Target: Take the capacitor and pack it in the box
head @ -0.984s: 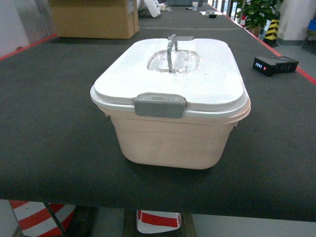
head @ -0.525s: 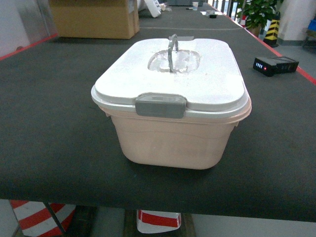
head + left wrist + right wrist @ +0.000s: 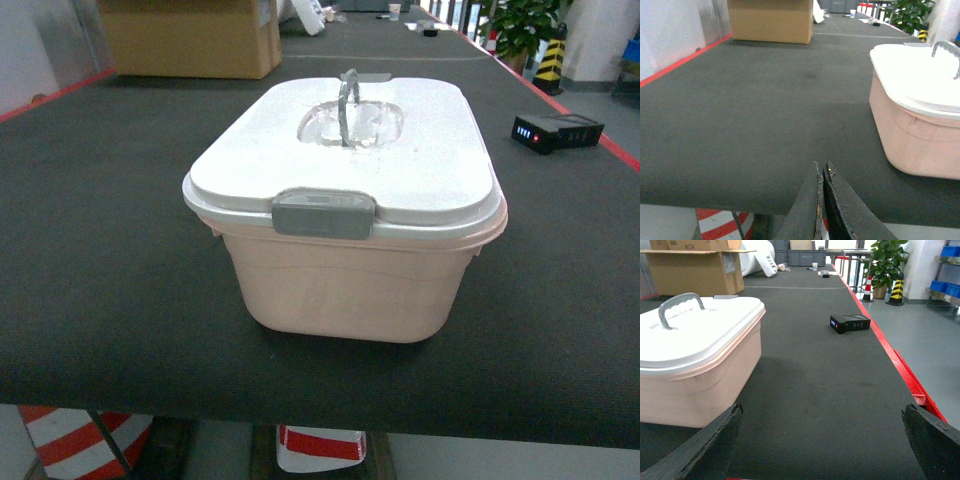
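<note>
Head view: box [image 3: 345, 270] sits mid-table [image 3: 90, 250], near the front edge, with the lid [image 3: 345, 150] on. The front clasp [image 3: 324, 213] lies flat over the rim and looks latched; the handle [image 3: 347, 105] stands upright in its recess. No arm or gripper shows in this view.

Left wrist view: left gripper [image 3: 821, 187] at the near edge of the table, fingers pressed together with nothing between them, well apart from the box [image 3: 912, 135], which sits to its right. A carton [image 3: 771, 20] sits far back on the table.

Right wrist view: right gripper [image 3: 822, 440] has its fingers spread wide, one at each lower corner of the frame, holding nothing. The box [image 3: 695, 375] is to its left, not touched. A black device [image 3: 850, 323] with small lit indicators lies farther off near the right table edge.

No capacitor is visible in any view; whether any are inside the box cannot be told, since the lid is opaque.

Judgement on progress: either packing is finished and the box closed, or nothing has started. With both grippers empty and away from the box and the lid on, no step is actively in hand. If it is the start, everything remains: unlatch, lift the lid, find a capacitor, place it, reclose.
</note>
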Motion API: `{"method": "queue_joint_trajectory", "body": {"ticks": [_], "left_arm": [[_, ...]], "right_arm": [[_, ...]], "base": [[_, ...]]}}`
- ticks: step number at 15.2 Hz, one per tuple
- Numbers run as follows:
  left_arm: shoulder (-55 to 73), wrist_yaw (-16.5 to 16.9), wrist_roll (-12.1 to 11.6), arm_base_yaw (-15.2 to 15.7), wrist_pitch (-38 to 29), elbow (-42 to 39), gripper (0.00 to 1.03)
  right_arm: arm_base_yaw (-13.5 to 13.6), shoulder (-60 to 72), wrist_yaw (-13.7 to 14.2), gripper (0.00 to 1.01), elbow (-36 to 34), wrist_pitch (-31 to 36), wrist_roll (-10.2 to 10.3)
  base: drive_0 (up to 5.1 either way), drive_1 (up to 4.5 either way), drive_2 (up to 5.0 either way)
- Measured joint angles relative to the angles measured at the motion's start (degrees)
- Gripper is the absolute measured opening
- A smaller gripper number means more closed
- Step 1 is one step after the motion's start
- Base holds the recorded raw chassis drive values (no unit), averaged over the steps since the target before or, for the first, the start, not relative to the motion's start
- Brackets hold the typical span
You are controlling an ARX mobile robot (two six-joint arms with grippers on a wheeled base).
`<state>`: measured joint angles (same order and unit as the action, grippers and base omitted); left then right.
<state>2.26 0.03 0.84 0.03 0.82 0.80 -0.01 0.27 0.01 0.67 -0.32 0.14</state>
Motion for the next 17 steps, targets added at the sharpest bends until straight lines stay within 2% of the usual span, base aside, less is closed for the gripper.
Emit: {"method": "queue_joint_trajectory", "body": {"ticks": [8,9,17], "left_arm": [[-1.7,-0.1,0.0,0.0,-0.8,0.0,0.02],[-1.7,0.0,0.0,0.0,-0.6,0.0,0.07],[-1.7,0.0,0.0,0.0,-0.6,0.0,0.93]], "right_arm": [[0.0,0.0,0.0,0.98,0.0,0.0,0.0],[0.0,0.0,0.0,0.98,0.0,0.0,0.0],[0.0,0.0,0.0,0.98,0.0,0.0,0.0]], "base": [[0.0,0.0,0.0],[0.0,0.0,0.0],[0.0,0.0,0.0]]}}
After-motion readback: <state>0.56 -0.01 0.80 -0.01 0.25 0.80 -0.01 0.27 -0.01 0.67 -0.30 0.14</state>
